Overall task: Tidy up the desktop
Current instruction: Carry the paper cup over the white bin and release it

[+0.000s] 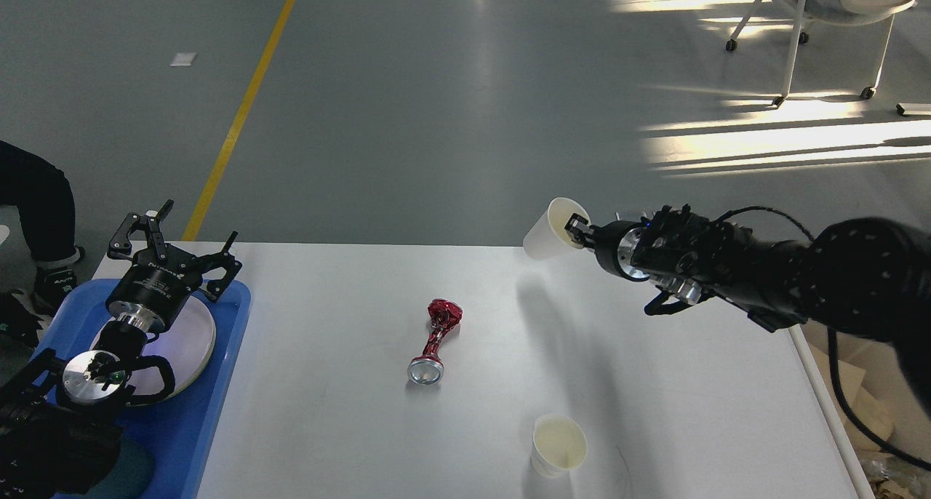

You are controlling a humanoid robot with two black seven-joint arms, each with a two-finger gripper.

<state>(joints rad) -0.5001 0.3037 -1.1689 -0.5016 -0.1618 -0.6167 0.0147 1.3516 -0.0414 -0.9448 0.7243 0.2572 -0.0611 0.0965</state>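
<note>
The white surface, matte and smooth with rounded corners, fills the lower middle of the view, with grey floor beyond its far edge. At its left end lies a blue plastic tray with a raised rim, and on the tray a round white plate, flat and glossy. The left gripper hangs over the tray's far end, its jaws spread wide and holding nothing. The right gripper reaches in from the right above the far edge, its jaws pinched on the rim of a white paper cup, which is lifted clear and tilted with its mouth toward the gripper. A second paper cup stands upright near the front edge, open end up. Between them in the middle lies a crushed red can, twisted thin at the waist, its silver end facing forward.
</note>
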